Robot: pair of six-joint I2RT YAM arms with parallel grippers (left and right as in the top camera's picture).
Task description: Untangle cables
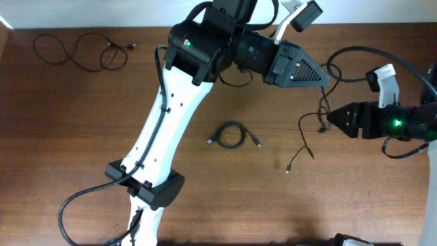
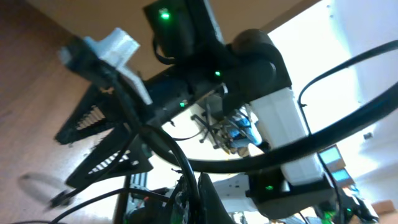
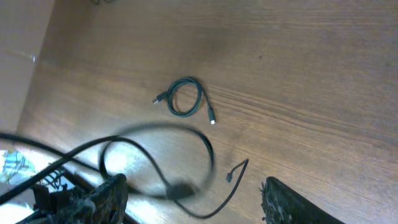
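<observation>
My left gripper [image 1: 326,79] points right at the table's upper right, shut on a thin black cable [image 1: 302,130]. That cable hangs from its tip, bends left and ends in a small plug near the table. In the left wrist view the strand [image 2: 180,163] runs into the gripper [image 2: 198,196]. My right gripper [image 1: 330,121] sits just right of the hanging cable, open. In the right wrist view the blurred cable [image 3: 208,152] loops between its two fingers [image 3: 106,194] and touches neither. A second cable, a small coil [image 1: 232,134] [image 3: 185,96], lies at the table's middle.
A third loose cable [image 1: 82,51] lies spread at the table's far left corner. The left arm's white link [image 1: 164,123] crosses the table from the front left. The right arm's own thick cable [image 1: 355,65] arcs above its wrist.
</observation>
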